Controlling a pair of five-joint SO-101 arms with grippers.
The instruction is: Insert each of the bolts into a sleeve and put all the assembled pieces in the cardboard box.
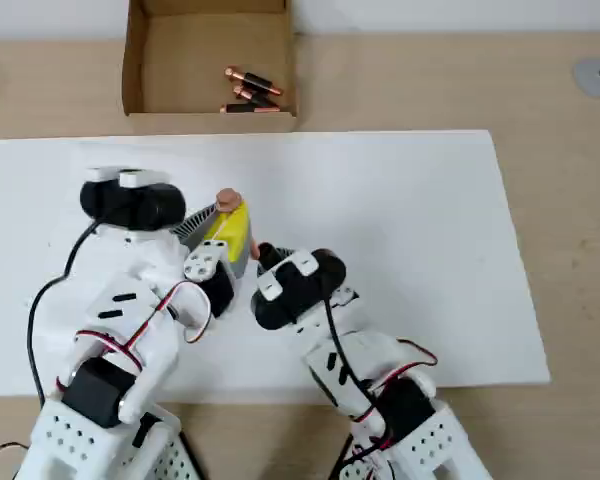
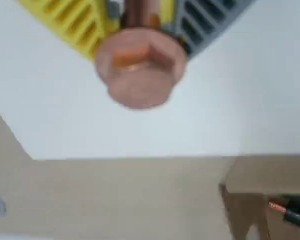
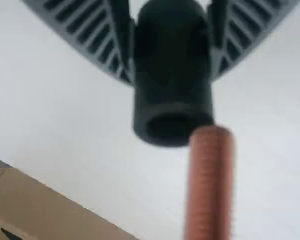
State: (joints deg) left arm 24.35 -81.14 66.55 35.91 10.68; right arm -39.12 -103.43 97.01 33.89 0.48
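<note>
The left hand [image 2: 140,12] is clamped on a copper bolt [image 2: 140,70], with its yellow finger on one side of the shank and its grey finger on the other. The bolt's six-sided head sticks out just beyond the fingertips. In the high view the left hand [image 1: 220,212] sits close beside the right hand [image 1: 263,254] over the middle of the white sheet [image 1: 410,250], and the bolt head [image 1: 228,200] shows at the end of the left hand that faces the box.

The right hand [image 3: 172,25] is closed on a black sleeve [image 3: 172,85]. Its two grey fingers press the sleeve's sides, and the open mouth of the sleeve points away from the hand. The threaded end of the bolt [image 3: 210,180] lies at the rim of that mouth, off to one side of the hole and not inside it. Whether thread and rim touch cannot be told.

Beyond both hands, past the far edge of the sheet, the cardboard box [image 1: 133,70] stands on the desk [image 1: 565,200] with its flaps open. Three assembled pieces [image 1: 250,90], copper bolts in black sleeves, lie together in the corner of the box nearer the right hand. The left wrist view shows one corner of the box [image 2: 245,200] and one of those pieces [image 2: 290,214] inside it.

Well away from the right hand, near the far edge of the desk, lies a small grey disc [image 1: 598,75].
</note>
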